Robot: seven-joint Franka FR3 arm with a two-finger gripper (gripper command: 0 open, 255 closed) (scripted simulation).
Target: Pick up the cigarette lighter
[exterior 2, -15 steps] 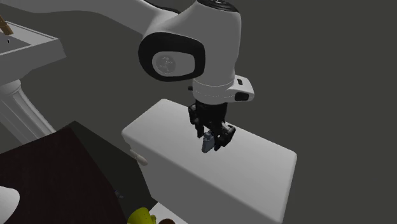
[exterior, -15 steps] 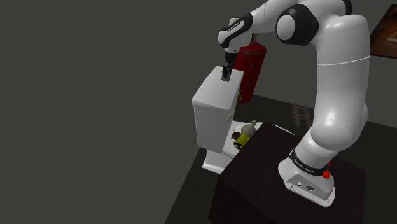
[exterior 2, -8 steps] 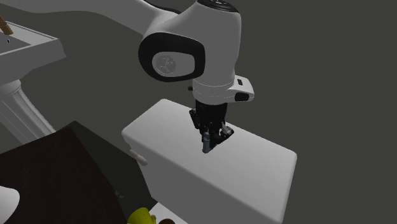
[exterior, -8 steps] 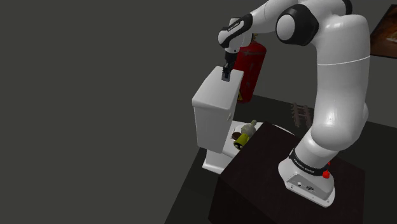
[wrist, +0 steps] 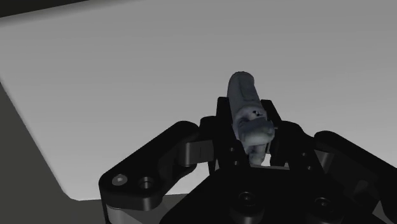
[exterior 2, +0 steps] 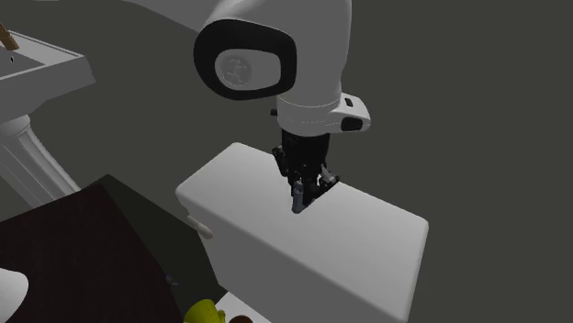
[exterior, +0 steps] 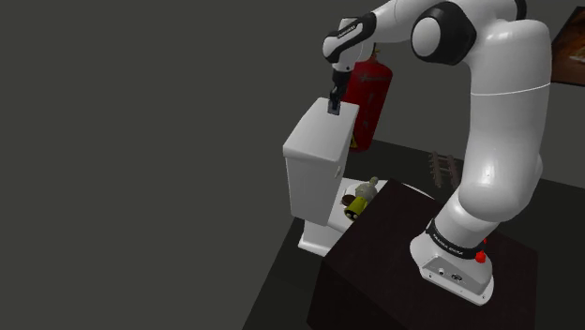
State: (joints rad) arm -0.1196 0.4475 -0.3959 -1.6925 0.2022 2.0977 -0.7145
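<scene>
Grey lighter (wrist: 248, 118) clamped between 2 black fingers (wrist: 222, 124) of gripper (exterior 2: 305, 191), sticking out past fingertips. Held over white toilet tank lid (exterior 2: 239, 188), near lid's middle; lower end close to lid, contact unclear. Red fire extinguisher (exterior: 368, 94) behind tank. White arm (exterior: 497, 122) rises from dark stand (exterior: 375, 262)

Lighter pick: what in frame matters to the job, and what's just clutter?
Job:
- grey lighter, clasped in the black hand
- white toilet tank under them

Lying about:
- red fire extinguisher
- yellow-green bottle
- pedestal sink
</scene>
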